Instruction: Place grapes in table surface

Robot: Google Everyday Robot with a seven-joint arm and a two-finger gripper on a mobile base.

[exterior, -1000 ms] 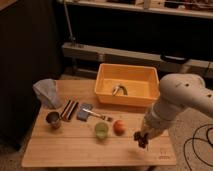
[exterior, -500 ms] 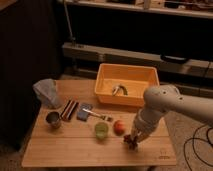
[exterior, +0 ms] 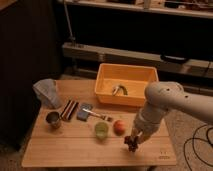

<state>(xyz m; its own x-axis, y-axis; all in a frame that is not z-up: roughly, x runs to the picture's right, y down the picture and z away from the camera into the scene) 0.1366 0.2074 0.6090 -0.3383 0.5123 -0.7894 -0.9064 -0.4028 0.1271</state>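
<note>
We are holding our two-finger gripper [exterior: 133, 139] low over the table's front edge. It is clamping a small, bumpy bunch of dark purple-brown grapes [exterior: 131, 145], which is hanging directly beneath its tips. The pale tan wooden plank table surface [exterior: 75, 150] is lying straight below the bunch; we cannot tell whether they are touching. A round orange-red fruit [exterior: 119, 126] and a small green cup [exterior: 101, 130] are sitting just beside, so we are judging the release as straight down.
</note>
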